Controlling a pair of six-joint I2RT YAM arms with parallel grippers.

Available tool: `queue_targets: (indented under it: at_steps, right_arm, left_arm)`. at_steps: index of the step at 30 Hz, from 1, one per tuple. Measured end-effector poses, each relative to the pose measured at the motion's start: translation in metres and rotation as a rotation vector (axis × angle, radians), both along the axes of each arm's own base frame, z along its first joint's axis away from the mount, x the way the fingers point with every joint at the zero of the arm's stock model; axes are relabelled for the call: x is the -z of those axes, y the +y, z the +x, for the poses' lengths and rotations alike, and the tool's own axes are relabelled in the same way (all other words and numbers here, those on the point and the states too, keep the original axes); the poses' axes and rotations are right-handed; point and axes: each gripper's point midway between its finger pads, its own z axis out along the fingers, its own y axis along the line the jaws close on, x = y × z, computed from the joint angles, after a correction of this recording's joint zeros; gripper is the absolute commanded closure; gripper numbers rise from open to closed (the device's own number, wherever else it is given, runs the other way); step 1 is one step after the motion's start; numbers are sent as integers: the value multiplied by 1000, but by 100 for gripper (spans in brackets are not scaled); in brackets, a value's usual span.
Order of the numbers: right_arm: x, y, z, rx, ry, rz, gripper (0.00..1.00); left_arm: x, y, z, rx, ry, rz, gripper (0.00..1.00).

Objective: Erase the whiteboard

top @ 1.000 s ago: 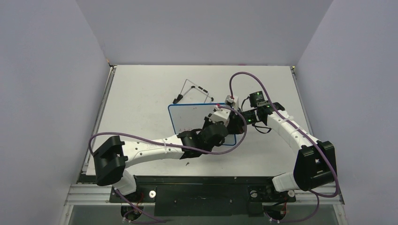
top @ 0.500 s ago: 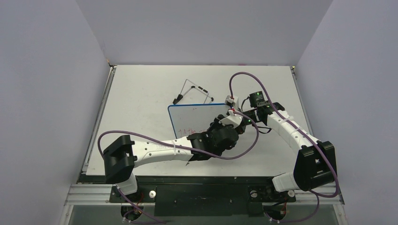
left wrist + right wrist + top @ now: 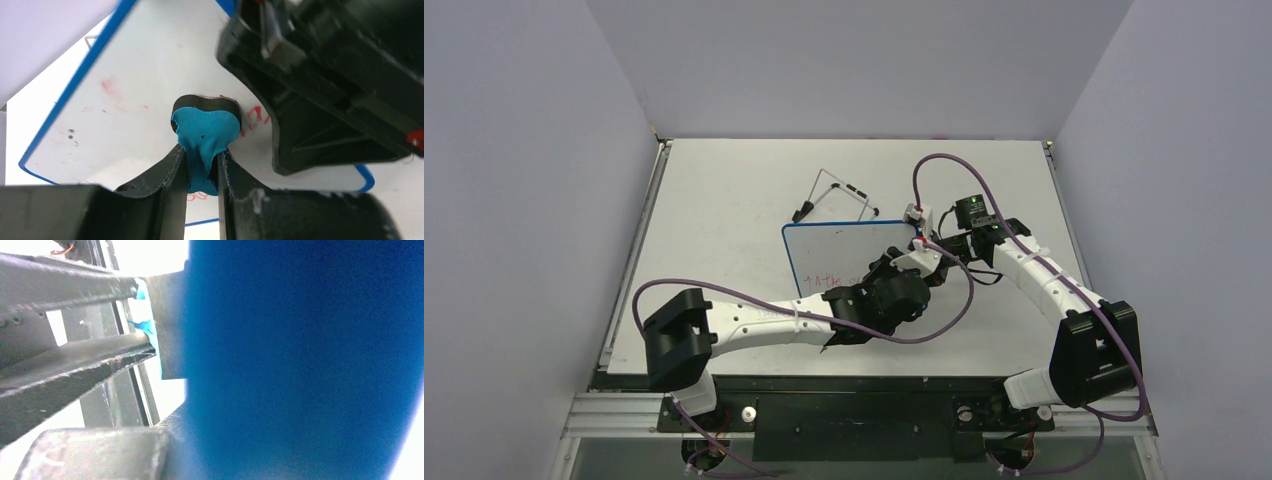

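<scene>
The whiteboard [image 3: 834,250], white with a thin blue rim, lies mid-table, with red writing [image 3: 826,281] near its front edge. In the left wrist view its face [image 3: 135,120] carries a faint red smear and red letters [image 3: 256,116]. My left gripper [image 3: 202,172] is shut on a blue eraser block [image 3: 206,131] whose black underside presses on the board. From above, the left gripper [image 3: 887,272] hangs over the board's right half and hides the eraser. My right gripper [image 3: 143,317] is shut on the board's blue rim [image 3: 300,365] at its right edge [image 3: 931,246].
A grey wire stand [image 3: 838,194] lies on the table [image 3: 724,200] just behind the board. Grey walls close in the left, right and back. The right gripper's black body [image 3: 330,80] looms close beside the eraser. Purple cables loop over both arms.
The left arm has turned the eraser almost on the spot, the elbow swinging right. The right arm has stayed on the board's edge.
</scene>
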Motion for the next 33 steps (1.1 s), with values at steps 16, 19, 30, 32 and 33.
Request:
queue_targets:
  at_steps: [16, 19, 30, 32, 33]
  right_arm:
    - [0, 0, 1, -3, -9, 1, 100]
    - [0, 0, 1, -2, -8, 1, 100]
    - [0, 0, 0, -2, -2, 0, 100]
    - [0, 0, -1, -3, 0, 1, 100]
    - [0, 0, -1, -3, 2, 1, 100]
  left_arm:
    - [33, 21, -7, 70, 34, 93, 100]
    - [16, 32, 6, 41, 17, 54, 100]
    - [-10, 33, 19, 60, -12, -74, 100]
    - [-7, 23, 13, 95, -12, -73, 100]
    - [-5, 17, 9, 112, -12, -66, 100]
